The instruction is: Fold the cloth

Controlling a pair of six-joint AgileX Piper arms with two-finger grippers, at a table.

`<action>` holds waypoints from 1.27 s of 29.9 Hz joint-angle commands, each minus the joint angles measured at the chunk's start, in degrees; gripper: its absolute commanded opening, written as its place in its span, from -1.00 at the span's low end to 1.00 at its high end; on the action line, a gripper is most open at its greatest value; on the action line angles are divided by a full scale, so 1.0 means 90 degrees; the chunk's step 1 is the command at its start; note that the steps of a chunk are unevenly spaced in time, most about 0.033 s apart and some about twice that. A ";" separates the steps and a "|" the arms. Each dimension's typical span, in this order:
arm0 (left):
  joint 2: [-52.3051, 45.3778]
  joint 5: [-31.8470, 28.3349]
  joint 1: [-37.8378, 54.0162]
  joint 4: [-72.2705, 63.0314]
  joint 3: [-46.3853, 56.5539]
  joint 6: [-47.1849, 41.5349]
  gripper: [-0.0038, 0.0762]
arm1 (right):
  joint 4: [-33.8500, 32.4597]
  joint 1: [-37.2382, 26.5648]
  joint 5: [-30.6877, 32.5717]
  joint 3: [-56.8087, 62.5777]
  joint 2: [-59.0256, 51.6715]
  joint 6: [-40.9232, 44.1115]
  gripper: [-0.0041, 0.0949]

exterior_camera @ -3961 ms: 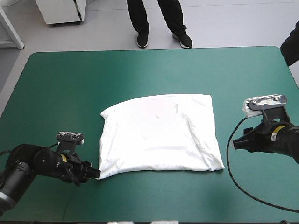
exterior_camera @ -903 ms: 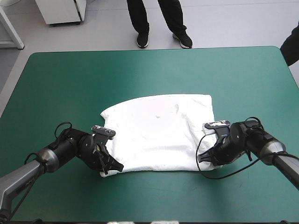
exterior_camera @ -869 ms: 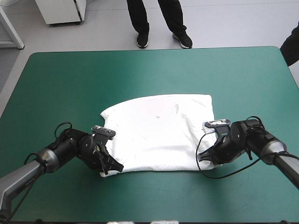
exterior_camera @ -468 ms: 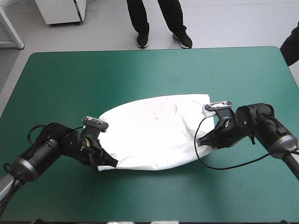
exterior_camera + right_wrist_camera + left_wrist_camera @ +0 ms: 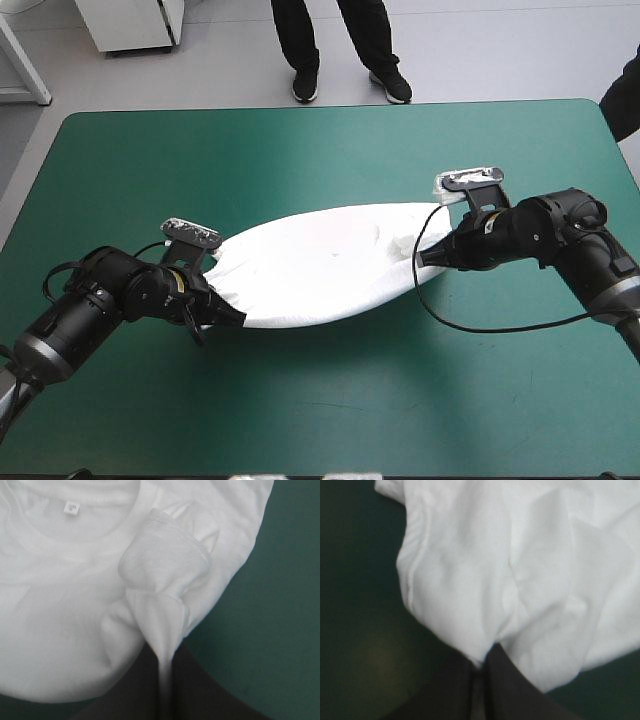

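Right now I have the left gripper (image 5: pixel 232 318) pinched on the near left corner of the T-shirt (image 5: pixel 320 262). Its black fingers (image 5: pixel 455 690) are all but meeting, with a thin fold of white cloth between them. My right gripper (image 5: pixel 425 256) is clamped the same way on the opposite end, at a bunched sleeve (image 5: pixel 165 565). The collar (image 5: pixel 75 540) and its small label (image 5: pixel 72 507) lie just ahead of it. The shirt stretches as a long white sling between the two grippers, sagging onto the middle of the teal-green bench (image 5: pixel 330 400).
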 commanded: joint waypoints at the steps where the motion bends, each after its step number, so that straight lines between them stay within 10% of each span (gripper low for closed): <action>1: -0.0127 -0.0747 -0.0033 0.0428 -0.0389 -0.0383 -0.93 | -0.0171 -0.0002 -0.0694 -0.0338 -0.0078 0.0124 -0.94; 29: 0.2369 -0.3406 0.0663 0.1925 -0.1553 -0.1660 -0.93 | -0.0140 -0.0647 -0.2519 -0.1922 0.2542 0.0168 -0.94; 38: 0.3057 -0.3215 0.0663 0.1692 -0.1553 -0.1569 -0.93 | 0.0107 -0.0647 -0.2251 -0.1941 0.3092 -0.0168 -0.91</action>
